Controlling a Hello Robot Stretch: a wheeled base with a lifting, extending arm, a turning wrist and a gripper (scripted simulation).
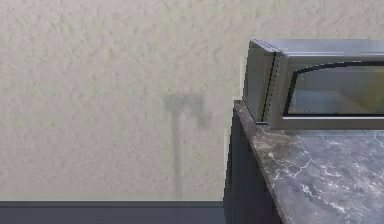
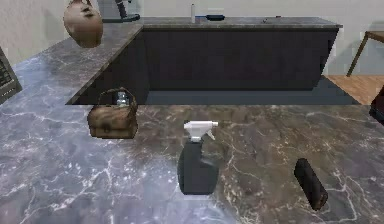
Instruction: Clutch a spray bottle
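A spray bottle (image 2: 198,160) with a dark grey body and a white trigger head stands upright on the grey marble countertop (image 2: 60,170), near the middle of the arm side view and close to its bottom edge.
A brown handbag (image 2: 111,115) sits left of the bottle and a flat dark object (image 2: 309,183) lies to its right. A tan vase (image 2: 84,20) stands at the back left. Dark cabinets (image 2: 230,58) line the far side. A microwave (image 1: 315,85) stands on the counter (image 1: 320,175) against a beige wall.
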